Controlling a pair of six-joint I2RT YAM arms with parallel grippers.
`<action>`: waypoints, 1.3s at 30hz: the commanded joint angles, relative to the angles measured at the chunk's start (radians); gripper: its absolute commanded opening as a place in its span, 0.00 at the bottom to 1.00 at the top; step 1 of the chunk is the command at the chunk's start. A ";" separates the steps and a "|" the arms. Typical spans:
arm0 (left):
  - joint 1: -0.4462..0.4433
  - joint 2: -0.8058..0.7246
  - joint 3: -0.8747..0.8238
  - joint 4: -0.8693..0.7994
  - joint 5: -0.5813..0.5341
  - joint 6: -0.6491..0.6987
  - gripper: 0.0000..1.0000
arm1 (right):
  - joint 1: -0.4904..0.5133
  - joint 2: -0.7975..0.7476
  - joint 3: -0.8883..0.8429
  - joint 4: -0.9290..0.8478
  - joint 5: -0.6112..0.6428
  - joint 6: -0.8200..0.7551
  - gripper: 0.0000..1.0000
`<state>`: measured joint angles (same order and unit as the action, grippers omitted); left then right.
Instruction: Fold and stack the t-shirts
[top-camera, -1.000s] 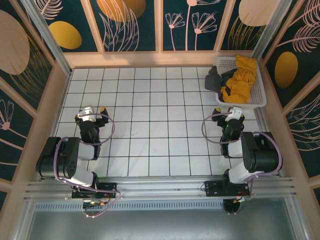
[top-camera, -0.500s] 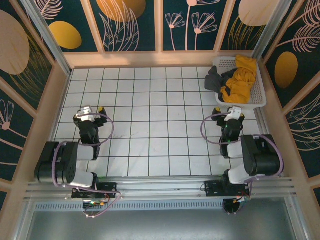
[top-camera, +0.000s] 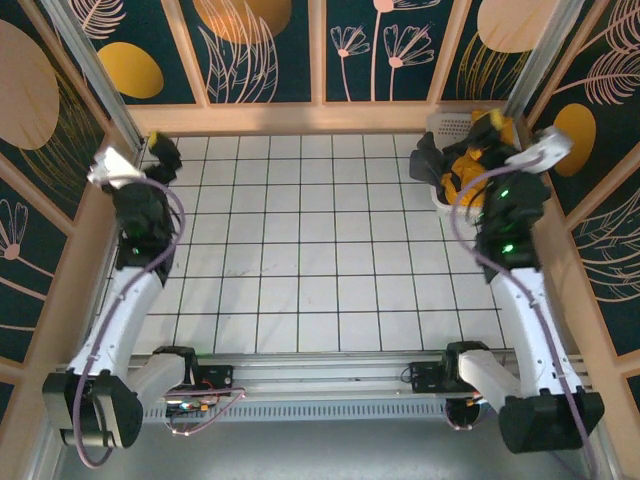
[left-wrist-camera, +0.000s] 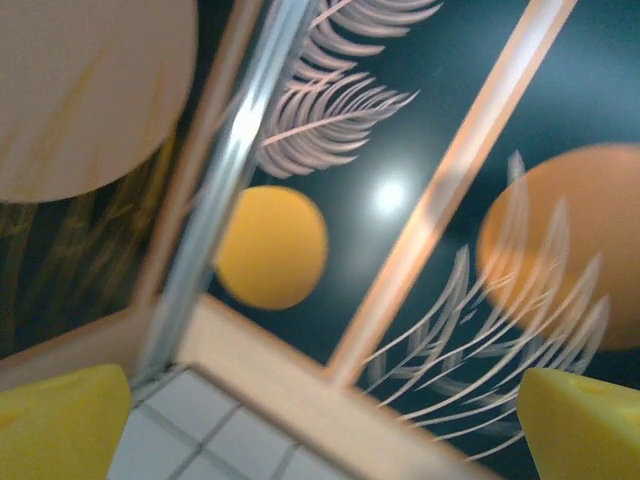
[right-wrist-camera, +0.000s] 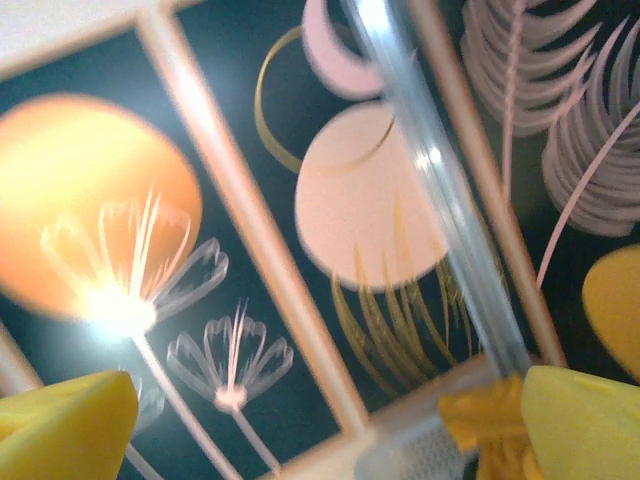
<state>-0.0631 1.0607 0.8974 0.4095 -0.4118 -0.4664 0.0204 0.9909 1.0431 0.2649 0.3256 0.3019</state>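
1. Over the table's (top-camera: 300, 250) far left corner, the left gripper (left-wrist-camera: 320, 430) hangs above the tiles. Its jaws are spread as wide as they go and nothing is between them.
2. Its wrist view has one yellow finger (left-wrist-camera: 62, 425) low at each side. Between them lie the wooden ledge (left-wrist-camera: 260, 370) at the table's edge and a few white tiles. Above these is the dark wall (left-wrist-camera: 420, 80), painted with orange discs and pale fronds.
3. From above, the left arm (top-camera: 130, 300) stretches from its base at the near edge up along the table's left side.
4. The right gripper (right-wrist-camera: 325, 430) hangs at the far right corner, over the basket (top-camera: 445, 125). Its jaws are also fully spread and it holds nothing.
5. A fold of the orange shirt (right-wrist-camera: 478, 415) lies just beside the finger at the lower right of the right wrist view. Whether the two touch cannot be told. A bit of the basket's white lattice shows to the left of the fold.
6. From above, the orange shirt lies crumpled inside the basket, partly hidden by the gripper and its wrist.
7. The grey shirt (top-camera: 424, 158) is bunched at the basket's left side and spills over that rim towards the tiles.
8. Both shirts are unfolded.
9. The right arm (top-camera: 525, 310) reaches from its near-edge base up along the table's right side.
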 joint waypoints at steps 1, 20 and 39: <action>-0.001 0.111 0.148 -0.320 0.179 -0.297 0.99 | -0.092 0.177 0.197 -0.468 -0.116 0.212 0.98; -0.310 0.480 0.484 -0.514 0.731 -0.309 0.77 | -0.266 1.110 0.818 -0.843 -0.345 0.177 0.77; -0.357 0.432 0.439 -0.515 0.686 -0.315 0.43 | -0.267 0.698 0.616 -0.568 -0.340 0.267 0.00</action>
<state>-0.4191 1.5177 1.3575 -0.1093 0.2981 -0.7799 -0.2554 1.8347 1.6657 -0.4297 -0.0238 0.5568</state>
